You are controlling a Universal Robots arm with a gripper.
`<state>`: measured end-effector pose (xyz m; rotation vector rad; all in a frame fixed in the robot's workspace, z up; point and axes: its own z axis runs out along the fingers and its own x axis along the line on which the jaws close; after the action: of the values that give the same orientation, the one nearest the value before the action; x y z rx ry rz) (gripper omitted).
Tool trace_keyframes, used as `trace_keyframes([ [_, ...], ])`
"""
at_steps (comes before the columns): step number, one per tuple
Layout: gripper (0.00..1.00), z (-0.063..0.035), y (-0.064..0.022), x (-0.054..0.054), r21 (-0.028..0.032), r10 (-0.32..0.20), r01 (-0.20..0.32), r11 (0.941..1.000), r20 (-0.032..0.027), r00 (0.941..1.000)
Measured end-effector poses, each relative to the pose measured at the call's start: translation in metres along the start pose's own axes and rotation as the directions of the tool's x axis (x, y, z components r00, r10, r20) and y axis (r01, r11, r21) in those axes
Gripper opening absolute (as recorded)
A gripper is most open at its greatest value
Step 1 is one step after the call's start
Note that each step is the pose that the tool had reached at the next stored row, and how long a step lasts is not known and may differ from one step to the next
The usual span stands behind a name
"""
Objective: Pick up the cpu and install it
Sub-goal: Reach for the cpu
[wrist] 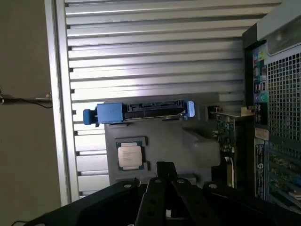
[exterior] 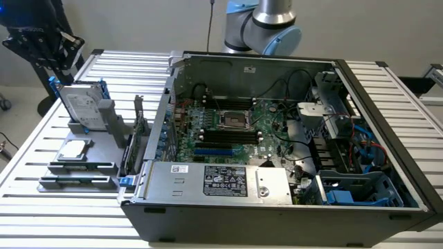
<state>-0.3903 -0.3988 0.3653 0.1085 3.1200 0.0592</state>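
Note:
The cpu (exterior: 74,149) is a small square chip with a silver top, lying flat in a recess of the grey holder (exterior: 104,136) on the exterior view's left. In the wrist view the cpu (wrist: 130,155) lies just ahead of my black gripper (wrist: 165,168), whose fingers meet at the tip, shut and empty. From the exterior view my gripper (exterior: 50,51) hangs high above the holder and well clear of the chip. On the motherboard inside the open case sits the empty cpu socket (exterior: 233,120).
A hard drive in a blue frame (exterior: 83,106) stands upright on the holder behind the chip. Dark memory sticks (exterior: 76,181) lie at the holder's front. The open computer case (exterior: 387,150) fills the slatted table's middle, with its power supply (exterior: 221,181) along the near wall.

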Motion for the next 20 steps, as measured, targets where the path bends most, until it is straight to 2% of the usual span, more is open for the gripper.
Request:
trace_keyframes([
  [5,0.11,0.0024,-0.0012,0.016,0.0076,-0.005,0.005,1.0000,-0.0030,1.0000],
  [9,0.11,0.0036,-0.0016,0.022,0.0203,-0.018,0.018,0.9996,-0.0075,0.9998],
  [12,0.11,0.0044,-0.0017,0.024,0.0279,-0.035,0.035,0.9990,-0.0142,0.9993],
  [15,0.11,0.0051,-0.0018,0.026,0.0315,-0.053,0.054,0.9981,-0.0217,0.9984],
  [20,0.11,0.0060,-0.0019,0.028,0.0352,-0.082,0.083,0.9959,-0.0381,0.9959],
])
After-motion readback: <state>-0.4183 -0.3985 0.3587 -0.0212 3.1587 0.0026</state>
